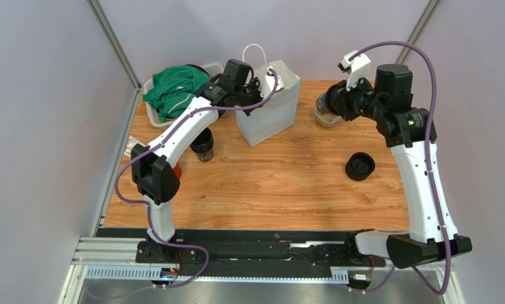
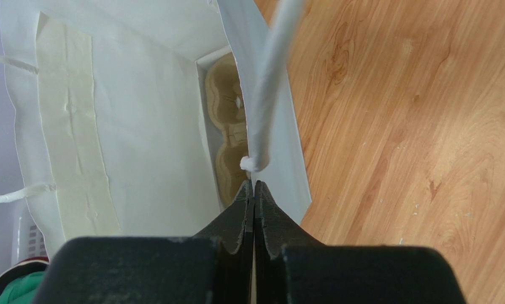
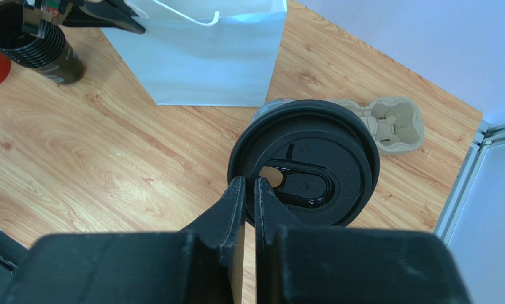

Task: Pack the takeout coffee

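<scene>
White bag (image 1: 270,113) pinched by left gripper (image 2: 254,187), right gripper (image 3: 249,189) pinching takeout coffee (image 3: 312,149)

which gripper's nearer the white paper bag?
Left. The left gripper is at the white bag, jaws shut on its rim by the handle. The right gripper is off to the bag's right, apart from it, pinching the takeout coffee by its lid rim.

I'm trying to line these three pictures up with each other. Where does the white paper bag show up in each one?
Top external: the white paper bag stands at upper centre, on the far part of the table.
Left wrist: it fills the left half, and the view looks into its open mouth.
Right wrist: it stands at top centre.
Shared landmark: the wooden table.
</scene>
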You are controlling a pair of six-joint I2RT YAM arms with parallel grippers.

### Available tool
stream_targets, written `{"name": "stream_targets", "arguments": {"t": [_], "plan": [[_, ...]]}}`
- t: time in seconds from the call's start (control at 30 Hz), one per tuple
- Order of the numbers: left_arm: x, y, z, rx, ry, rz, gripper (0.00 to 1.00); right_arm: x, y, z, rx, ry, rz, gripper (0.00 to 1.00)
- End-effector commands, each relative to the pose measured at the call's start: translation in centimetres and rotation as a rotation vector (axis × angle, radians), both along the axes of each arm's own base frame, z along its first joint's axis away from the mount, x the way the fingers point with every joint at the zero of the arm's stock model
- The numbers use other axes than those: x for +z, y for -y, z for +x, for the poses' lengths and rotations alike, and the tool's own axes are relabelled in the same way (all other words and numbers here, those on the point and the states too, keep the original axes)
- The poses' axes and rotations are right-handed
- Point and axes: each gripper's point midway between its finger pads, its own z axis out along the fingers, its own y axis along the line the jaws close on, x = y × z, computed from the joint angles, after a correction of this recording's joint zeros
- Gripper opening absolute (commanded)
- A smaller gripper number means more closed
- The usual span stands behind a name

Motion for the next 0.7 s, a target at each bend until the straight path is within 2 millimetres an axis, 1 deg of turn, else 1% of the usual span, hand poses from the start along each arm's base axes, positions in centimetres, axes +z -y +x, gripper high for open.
{"name": "stream_targets", "arguments": {"t": [0.0, 0.07, 0.1, 0.13, 0.17, 0.2, 0.23, 0.27, 0.3, 0.33, 0.4, 0.43, 0.5, 0.53, 0.6, 0.63, 0.67], "plan": [[3.2, 0.4, -1.7, -0.018, -0.004, -0.071, 0.00, 4.3, -0.1, 0.1, -0.019, 0.133, 0.062, 0.00], [3.5, 0.6, -2.8, -0.034, -0.012, -0.074, 0.00, 5.0, -0.1, 0.1, -0.021, 0.151, 0.069, 0.00], [2.9, 0.6, -3.4, -0.039, -0.029, -0.065, 0.00, 5.2, -0.1, 0.1, -0.021, 0.152, 0.074, 0.00], [2.8, 0.9, -4.0, -0.050, -0.031, -0.062, 0.00, 5.4, -0.2, 0.1, -0.019, 0.156, 0.078, 0.00], [3.2, 1.0, -4.8, -0.060, -0.032, -0.067, 0.00, 5.7, -0.2, 0.1, -0.019, 0.161, 0.081, 0.00], [2.6, 1.0, -5.4, -0.070, -0.047, -0.058, 0.00, 5.9, -0.3, 0.0, -0.015, 0.168, 0.085, 0.00], [3.2, 1.3, -6.4, -0.087, -0.043, -0.067, 0.00, 6.0, -0.4, 0.0, -0.011, 0.169, 0.087, 0.00], [3.1, 1.3, -7.0, -0.096, -0.048, -0.065, 0.00, 6.1, -0.4, -0.1, -0.008, 0.171, 0.087, 0.00], [2.6, 1.4, -7.8, -0.108, -0.064, -0.058, 0.00, 6.5, -0.6, -0.2, 0.002, 0.180, 0.091, 0.00], [3.3, 1.6, -8.9, -0.131, -0.058, -0.069, 0.00, 6.5, -0.6, -0.3, 0.011, 0.180, 0.088, 0.00], [2.8, 1.7, -10.2, -0.152, -0.076, -0.061, 0.00, 6.9, -1.1, -0.6, 0.041, 0.184, 0.096, 0.00], [3.3, 1.9, -11.2, -0.170, -0.072, -0.070, 0.00, 6.8, -1.2, -0.7, 0.049, 0.175, 0.100, 0.00], [3.1, 1.9, -12.5, -0.184, -0.094, -0.069, 0.00, 6.7, -1.9, -1.1, 0.090, 0.156, 0.116, 0.00], [3.7, 2.1, -13.5, -0.207, -0.094, -0.082, 0.00, 6.7, -2.3, -1.4, 0.106, 0.144, 0.119, 0.00], [3.6, 2.1, -14.7, -0.230, -0.107, -0.079, 0.00, 6.3, -3.4, -2.0, 0.169, 0.123, 0.119, 0.00], [4.1, 2.2, -15.5, -0.246, -0.092, -0.083, 0.00, 6.1, -3.8, -2.6, 0.192, 0.106, 0.116, 0.00], [3.8, 2.2, -16.1, -0.256, -0.092, -0.072, 0.00, 5.9, -4.5, -2.9, 0.225, 0.101, 0.108, 0.00]]}}
